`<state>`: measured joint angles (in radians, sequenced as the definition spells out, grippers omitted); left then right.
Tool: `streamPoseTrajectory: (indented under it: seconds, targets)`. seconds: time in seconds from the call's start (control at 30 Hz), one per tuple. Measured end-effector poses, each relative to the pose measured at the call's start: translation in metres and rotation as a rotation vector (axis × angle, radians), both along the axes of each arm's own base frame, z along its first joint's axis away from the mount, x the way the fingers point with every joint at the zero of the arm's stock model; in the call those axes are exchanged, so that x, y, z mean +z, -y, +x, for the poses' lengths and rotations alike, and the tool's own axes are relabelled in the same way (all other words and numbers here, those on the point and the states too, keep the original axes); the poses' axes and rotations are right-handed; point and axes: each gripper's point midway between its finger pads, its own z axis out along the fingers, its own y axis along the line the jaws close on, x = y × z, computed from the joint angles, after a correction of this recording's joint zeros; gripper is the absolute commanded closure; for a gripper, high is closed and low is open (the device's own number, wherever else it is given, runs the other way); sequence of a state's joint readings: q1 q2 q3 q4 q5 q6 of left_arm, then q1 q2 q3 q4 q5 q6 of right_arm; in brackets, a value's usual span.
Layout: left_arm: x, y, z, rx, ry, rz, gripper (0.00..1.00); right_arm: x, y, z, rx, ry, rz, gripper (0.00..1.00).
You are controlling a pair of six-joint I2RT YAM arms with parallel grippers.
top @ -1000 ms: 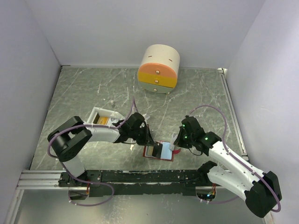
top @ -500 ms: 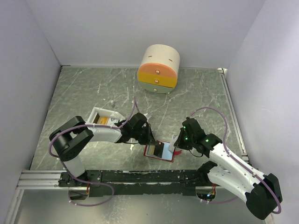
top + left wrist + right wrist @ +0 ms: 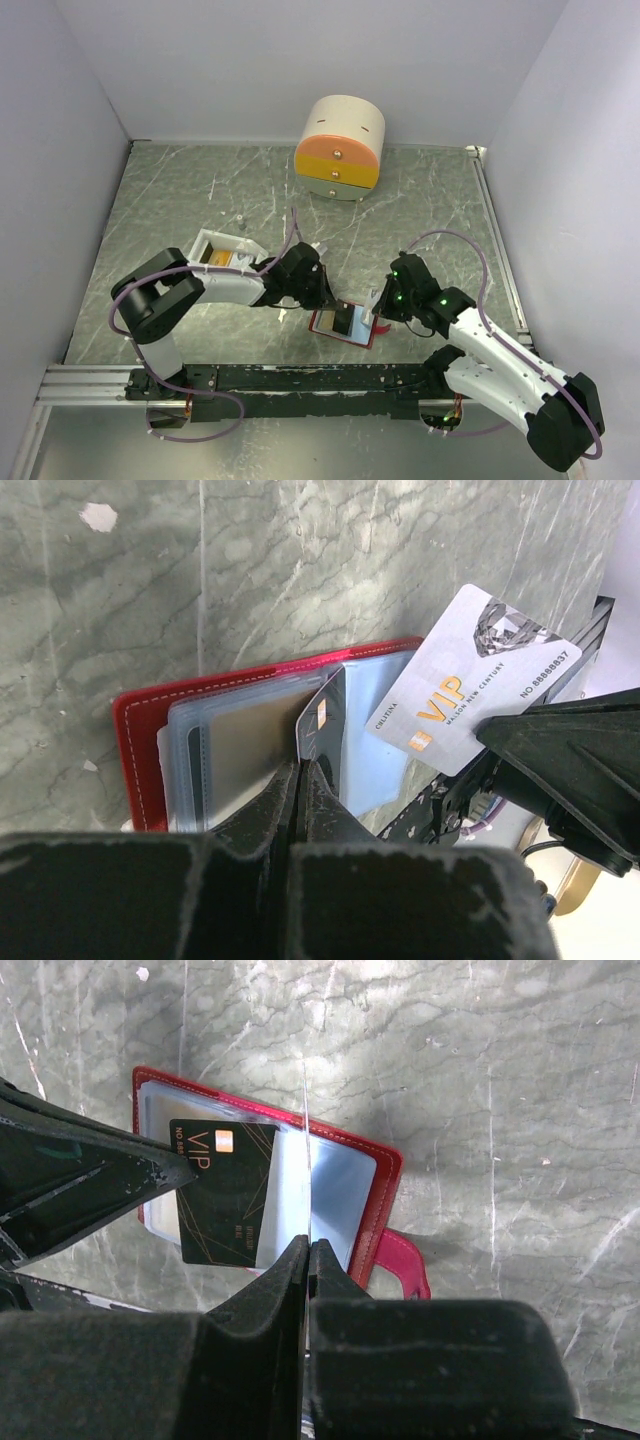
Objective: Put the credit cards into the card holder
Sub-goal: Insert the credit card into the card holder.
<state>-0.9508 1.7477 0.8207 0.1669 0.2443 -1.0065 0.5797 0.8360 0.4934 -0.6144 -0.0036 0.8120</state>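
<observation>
The left gripper (image 3: pixel 300 768), nearer, pinches the dark card (image 3: pixel 225 1200) edge-down over the open card holder (image 3: pixel 140 720). The right gripper (image 3: pixel 308 1252) pinches the silver card (image 3: pixel 470 670) just beside it

Card holder (image 3: pixel 140 740): smooth red leather-look cover with pale stitching along the edge. Its inner sleeves (image 3: pixel 375 750) are clear, glossy plastic film. Dark card (image 3: pixel 225 1200): smooth matt-black plastic with metallic gold print. Pale card (image 3: pixel 470 675): silvery-white plastic with a satin sheen and gold lettering. Table (image 3: pixel 190 190): grey-green marbled surface, smooth and faintly reflective. Fingers (image 3: pixel 240 830) of my left gripper (image 3: pixel 298 768): black plastic, matt and coarsely grained.
</observation>
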Motion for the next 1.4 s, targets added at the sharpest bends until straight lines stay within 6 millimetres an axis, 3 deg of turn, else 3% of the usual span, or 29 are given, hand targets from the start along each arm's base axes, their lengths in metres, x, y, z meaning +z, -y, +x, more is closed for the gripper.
streamPoseTrajectory:
  seconds: [0.3, 0.6, 0.73, 0.83, 0.97, 1.07, 1.4]
  targets:
    - [-0.006, 0.003, -0.006, -0.016, 0.000, 0.011, 0.93, -0.001, 0.002, -0.002, -0.005, -0.007, -0.004, 1.00]
    - [-0.002, 0.005, -0.005, -0.042, 0.027, 0.021, 0.93, 0.022, 0.004, -0.004, -0.026, -0.009, 0.003, 1.00]
    - [-0.003, 0.009, -0.003, -0.052, 0.032, 0.023, 0.93, 0.021, 0.010, -0.012, -0.037, -0.030, -0.012, 1.00]
    - [-0.005, 0.014, -0.002, -0.062, 0.033, 0.025, 0.88, 0.019, 0.013, -0.016, -0.046, -0.049, -0.024, 1.00]
    - [-0.004, 0.017, -0.002, -0.074, 0.039, 0.026, 0.70, 0.016, 0.014, -0.018, -0.050, -0.062, -0.029, 1.00]
    - [-0.006, 0.015, -0.004, -0.085, 0.041, 0.044, 0.63, 0.011, 0.016, -0.021, -0.052, -0.078, -0.039, 1.00]
    - [-0.001, 0.007, 0.001, -0.079, 0.082, 0.107, 0.61, 0.005, 0.017, -0.023, -0.058, -0.094, -0.046, 1.00]
